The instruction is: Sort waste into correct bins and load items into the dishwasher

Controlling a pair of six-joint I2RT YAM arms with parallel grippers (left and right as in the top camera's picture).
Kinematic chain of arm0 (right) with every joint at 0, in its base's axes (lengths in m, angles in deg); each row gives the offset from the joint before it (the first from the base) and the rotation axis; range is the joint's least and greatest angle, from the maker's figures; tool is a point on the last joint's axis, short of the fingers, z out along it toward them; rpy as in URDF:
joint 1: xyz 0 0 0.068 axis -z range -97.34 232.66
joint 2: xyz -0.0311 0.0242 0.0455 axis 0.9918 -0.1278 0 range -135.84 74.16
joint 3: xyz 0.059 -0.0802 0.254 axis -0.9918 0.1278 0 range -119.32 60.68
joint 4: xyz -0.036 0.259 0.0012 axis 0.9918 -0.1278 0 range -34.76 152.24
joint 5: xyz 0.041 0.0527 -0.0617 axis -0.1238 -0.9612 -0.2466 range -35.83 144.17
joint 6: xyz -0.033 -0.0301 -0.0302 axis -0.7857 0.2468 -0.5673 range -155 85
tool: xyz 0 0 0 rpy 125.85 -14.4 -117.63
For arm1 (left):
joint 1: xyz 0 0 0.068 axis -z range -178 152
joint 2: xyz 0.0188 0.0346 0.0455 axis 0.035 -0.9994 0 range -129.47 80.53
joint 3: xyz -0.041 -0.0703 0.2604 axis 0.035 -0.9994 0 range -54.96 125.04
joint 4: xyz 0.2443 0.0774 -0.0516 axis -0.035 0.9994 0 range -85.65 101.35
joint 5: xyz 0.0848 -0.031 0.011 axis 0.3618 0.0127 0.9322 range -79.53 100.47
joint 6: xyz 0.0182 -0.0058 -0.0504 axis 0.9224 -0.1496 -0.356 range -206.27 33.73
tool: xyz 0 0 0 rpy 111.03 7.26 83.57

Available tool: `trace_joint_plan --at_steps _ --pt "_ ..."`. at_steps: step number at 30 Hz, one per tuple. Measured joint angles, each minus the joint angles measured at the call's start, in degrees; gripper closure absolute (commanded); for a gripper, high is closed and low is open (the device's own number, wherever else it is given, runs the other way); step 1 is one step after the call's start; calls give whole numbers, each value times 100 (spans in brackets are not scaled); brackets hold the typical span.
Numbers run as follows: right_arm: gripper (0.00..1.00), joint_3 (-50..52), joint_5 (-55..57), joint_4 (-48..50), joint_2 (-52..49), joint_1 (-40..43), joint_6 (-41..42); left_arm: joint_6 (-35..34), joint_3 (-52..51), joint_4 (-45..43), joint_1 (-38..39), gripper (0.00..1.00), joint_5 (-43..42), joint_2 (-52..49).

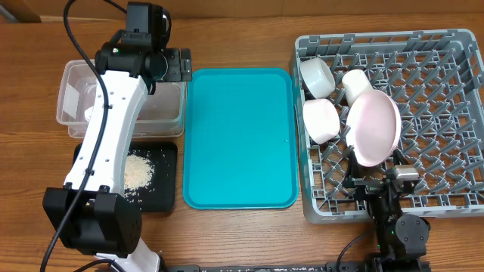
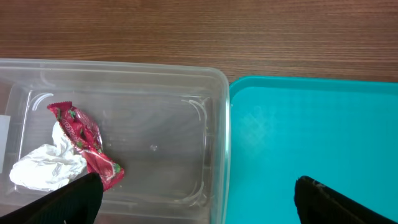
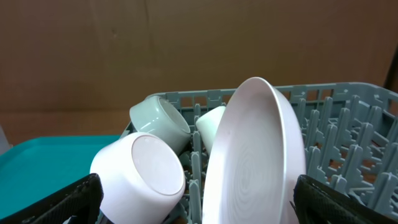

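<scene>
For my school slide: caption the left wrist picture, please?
Red wrapper and white tissue in the clear tub, beside the teal tray.

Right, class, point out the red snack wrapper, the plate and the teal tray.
red snack wrapper (image 2: 86,144): left wrist view, middle of the wrapper.
plate (image 3: 254,163): right wrist view, centre of its face.
teal tray (image 1: 238,136): overhead view, bare middle of its floor.

No words or numbers could be read anywhere. The red wrapper (image 2: 84,146) in the clear tub (image 2: 211,81), at the lower left of the left wrist view, had print on it, but it was too crumpled to read. A white sticker (image 2: 3,134) at the far left edge looked blank.
</scene>
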Motion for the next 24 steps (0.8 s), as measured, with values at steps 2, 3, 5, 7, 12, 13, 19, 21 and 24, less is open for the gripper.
trace_joint_plan --at_steps 2,3,5,7,12,13,19,21,24 --pt "0 0 46 0 0 0 68 0 0 0 0 0 -2 0" --pt "0 0 57 0 0 0 94 0 0 0 0 0 -2 0" --pt "0 0 83 0 0 0 133 0 0 0 0 0 -2 0" --pt "0 0 94 0 0 0 155 0 0 0 0 0 -2 0" --pt "0 0 103 0 0 0 175 0 0 0 0 0 -2 0" --pt "0 0 103 0 0 -2 175 0 0 0 0 0 -2 0" --pt "0 0 103 -2 0 0 175 0 0 0 0 0 -2 0" --pt "0 0 105 0 0 0 177 0 0 0 0 0 -2 0" --pt "0 0 125 -2 0 0 177 0 0 0 0 0 -2 0"
